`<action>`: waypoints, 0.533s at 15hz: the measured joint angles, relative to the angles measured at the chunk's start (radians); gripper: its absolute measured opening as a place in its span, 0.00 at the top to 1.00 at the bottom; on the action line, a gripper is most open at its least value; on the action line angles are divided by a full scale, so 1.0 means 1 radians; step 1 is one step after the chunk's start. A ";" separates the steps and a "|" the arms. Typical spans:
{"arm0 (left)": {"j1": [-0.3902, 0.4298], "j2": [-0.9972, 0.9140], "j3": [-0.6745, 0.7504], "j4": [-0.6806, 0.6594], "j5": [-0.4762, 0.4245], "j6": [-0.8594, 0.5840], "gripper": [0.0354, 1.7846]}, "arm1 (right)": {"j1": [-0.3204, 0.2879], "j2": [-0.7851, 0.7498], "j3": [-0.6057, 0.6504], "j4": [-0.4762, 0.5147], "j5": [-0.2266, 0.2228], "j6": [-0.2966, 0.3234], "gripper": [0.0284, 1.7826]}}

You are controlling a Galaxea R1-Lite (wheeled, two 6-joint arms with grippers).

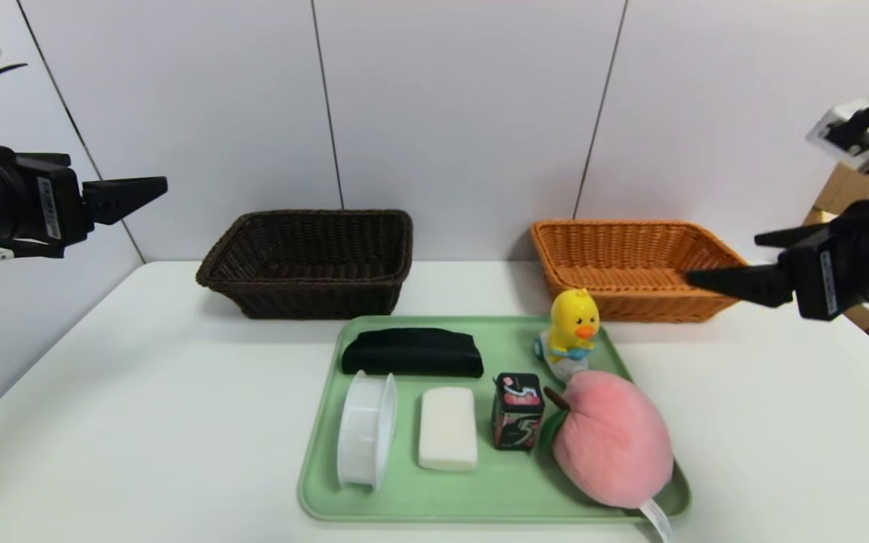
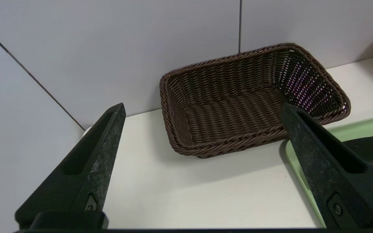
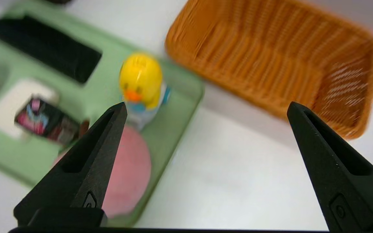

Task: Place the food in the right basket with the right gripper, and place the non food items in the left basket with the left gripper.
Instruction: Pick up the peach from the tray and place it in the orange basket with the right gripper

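Both claws spread wide and empty above the desk (image 1: 102,422), left claw (image 1: 155,187) high left of dark basket (image 1: 306,260), right claw (image 1: 698,279) by orange basket (image 1: 631,268); peach (image 1: 612,449), canister (image 1: 517,411), duck (image 1: 572,328), pouch (image 1: 412,352), bar (image 1: 447,428), ribbed container (image 1: 365,440) all on green tray (image 1: 480,490).

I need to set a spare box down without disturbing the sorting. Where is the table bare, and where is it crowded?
Bare: the table left of the green tray, the stretch right of it, and the strip between the dark brown basket and orange basket. Both baskets are empty. Crowded: the tray, packed with six items.
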 joint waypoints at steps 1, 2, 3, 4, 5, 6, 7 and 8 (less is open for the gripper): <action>0.000 0.008 0.002 0.000 0.000 0.000 0.06 | 0.044 0.007 -0.001 0.087 -0.031 0.003 0.04; 0.001 0.012 0.005 0.000 0.001 0.000 0.06 | 0.068 0.011 -0.002 0.136 -0.044 0.018 0.04; 0.001 0.016 0.007 0.000 0.007 0.001 0.06 | 0.088 0.016 0.000 0.166 -0.039 0.030 0.04; 0.001 0.019 0.008 0.000 0.013 0.001 0.06 | 0.100 0.018 0.008 0.174 -0.019 0.020 0.04; 0.001 0.021 0.009 0.000 0.013 0.001 0.06 | 0.109 0.018 0.015 0.173 0.021 -0.003 0.04; 0.001 0.023 0.009 0.000 0.015 0.001 0.06 | 0.114 0.016 0.023 0.174 0.071 -0.047 0.04; 0.002 0.023 0.010 0.000 0.015 0.001 0.06 | 0.117 0.013 0.034 0.176 0.120 -0.112 0.04; 0.003 0.023 0.011 0.000 0.015 0.000 0.06 | 0.119 0.010 0.045 0.179 0.154 -0.182 0.04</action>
